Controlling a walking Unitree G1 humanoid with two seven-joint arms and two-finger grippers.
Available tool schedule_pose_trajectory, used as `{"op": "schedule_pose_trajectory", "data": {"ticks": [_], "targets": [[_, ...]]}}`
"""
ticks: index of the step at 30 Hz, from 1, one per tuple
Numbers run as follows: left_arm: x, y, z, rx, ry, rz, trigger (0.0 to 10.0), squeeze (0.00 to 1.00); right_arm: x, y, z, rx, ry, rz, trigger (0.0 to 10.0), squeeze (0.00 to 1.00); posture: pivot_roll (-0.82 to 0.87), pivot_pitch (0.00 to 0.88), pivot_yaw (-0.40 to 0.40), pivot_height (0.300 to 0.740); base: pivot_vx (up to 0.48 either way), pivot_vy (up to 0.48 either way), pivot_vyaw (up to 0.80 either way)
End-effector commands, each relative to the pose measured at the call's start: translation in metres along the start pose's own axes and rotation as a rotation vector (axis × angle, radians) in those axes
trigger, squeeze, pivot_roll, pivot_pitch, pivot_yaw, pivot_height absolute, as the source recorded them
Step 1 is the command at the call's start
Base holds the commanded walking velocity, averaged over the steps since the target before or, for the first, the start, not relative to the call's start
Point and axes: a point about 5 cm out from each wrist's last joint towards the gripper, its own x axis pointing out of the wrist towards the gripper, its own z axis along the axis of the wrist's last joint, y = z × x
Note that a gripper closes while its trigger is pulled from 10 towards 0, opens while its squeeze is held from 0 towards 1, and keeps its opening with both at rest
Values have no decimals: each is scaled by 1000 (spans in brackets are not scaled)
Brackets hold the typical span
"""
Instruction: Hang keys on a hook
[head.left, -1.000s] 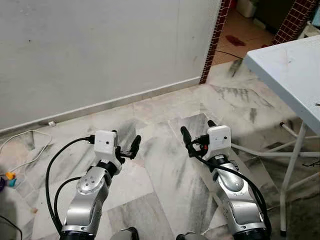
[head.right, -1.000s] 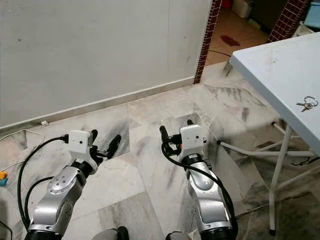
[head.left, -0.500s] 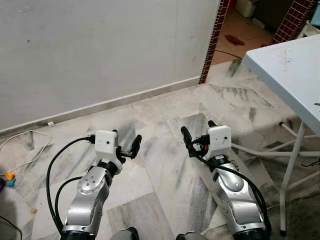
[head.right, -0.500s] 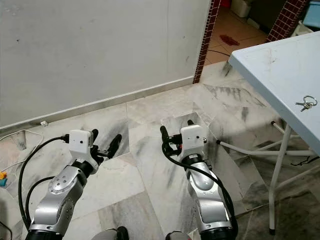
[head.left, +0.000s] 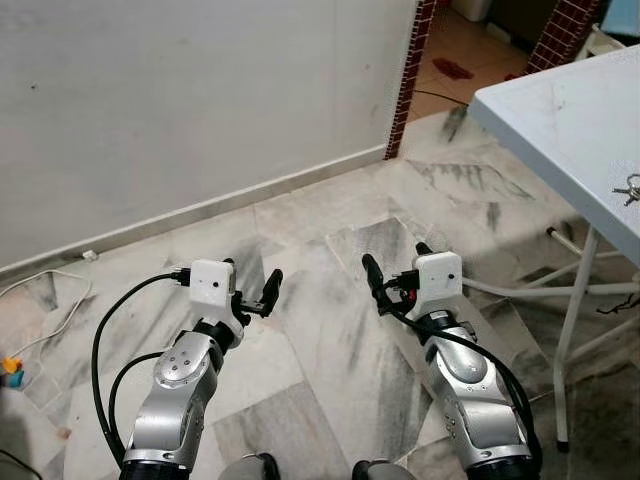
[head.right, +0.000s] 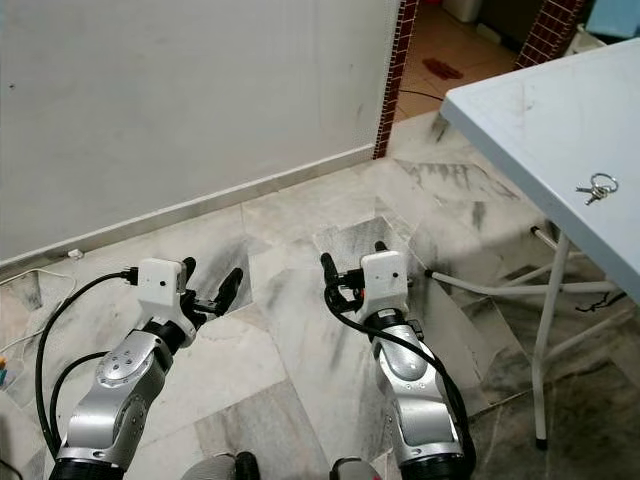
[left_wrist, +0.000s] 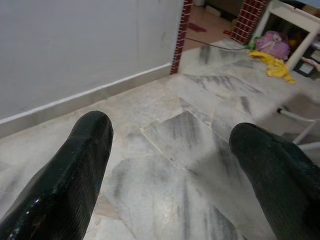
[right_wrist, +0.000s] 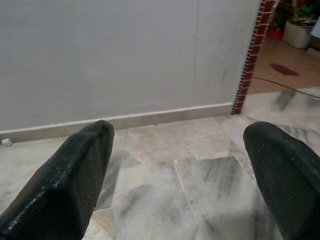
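Observation:
A small bunch of keys (head.right: 594, 189) on a ring lies on the pale blue table (head.right: 520, 110) at the right, near its front edge. Both arms are held out low over the marble floor, well short of the table. My left gripper (head.left: 250, 283) is open with nothing between its fingers, and the same goes for my right gripper (head.left: 396, 271). In the left wrist view its fingers (left_wrist: 75, 170) frame bare floor; in the right wrist view the fingers (right_wrist: 70, 175) frame the wall's base.
A plain grey wall (head.left: 200, 100) runs across ahead, ending at a red brick pillar (head.left: 405, 80) beside a doorway. The table's white legs (head.right: 545, 330) stand at the right. A white cable (head.left: 50, 300) lies on the floor at the left, with small toys (head.left: 10, 367).
The whole view has shifted to the right, bringing more of the table and the keys into sight. The arms hold the same pose.

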Motion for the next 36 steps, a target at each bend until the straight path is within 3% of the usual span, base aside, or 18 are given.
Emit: {"op": "schedule_pose_trajectory", "data": {"ticks": [1,9,13,16,26,36], "targets": [[-1,1,-4,6,17,4,10000,0,-1,-1,-1,4,2,-12,10000,0,-64,158,31,740,0,0,-788],[-1,-2,5,39,-33,-15,10000,0,1,-12,8,-45,-37,-97,10000,0,-64,162,31,740,0,0,-788],[0,-9,23,75,-130,-40,10000,0,-1,-37,18,-120,-74,-263,10000,0,-68,165,40,740,0,0,-784],[2,-11,28,85,-149,-53,10000,0,-3,-46,22,-133,-85,-320,10000,0,-74,166,46,740,0,0,-781],[5,-12,33,98,-158,-57,10000,0,-8,-43,21,-130,-87,-344,10000,0,-85,172,67,740,0,0,-781],[6,-14,37,107,-180,-73,10000,0,-11,-44,17,-112,-69,-376,10000,0,-87,175,101,740,0,0,-428]]}}
